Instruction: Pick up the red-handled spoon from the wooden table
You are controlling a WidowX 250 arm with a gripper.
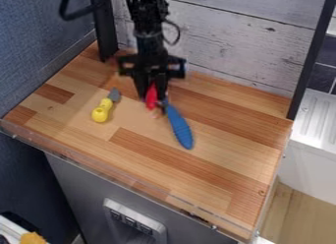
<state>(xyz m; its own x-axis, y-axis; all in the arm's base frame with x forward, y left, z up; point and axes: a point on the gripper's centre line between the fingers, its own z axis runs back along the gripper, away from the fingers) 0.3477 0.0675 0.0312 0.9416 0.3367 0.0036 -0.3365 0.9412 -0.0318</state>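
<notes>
Wooden counter (pixel 216 171) | 1 yellow-handled tool (pixel 102 111) | 1 blue tool (pixel 179 127) | 1 red object (pixel 152 94) at claw (pixel 154 101), grip unclear

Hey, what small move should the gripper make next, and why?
I'd probably try a slight, slow lift straight up. The gripper is right at the red object, but whether it's held is unclear; a lift could show that. The blue-handled tool reaches close beside the gripper, so moving sideways toward it might nudge it.
</notes>
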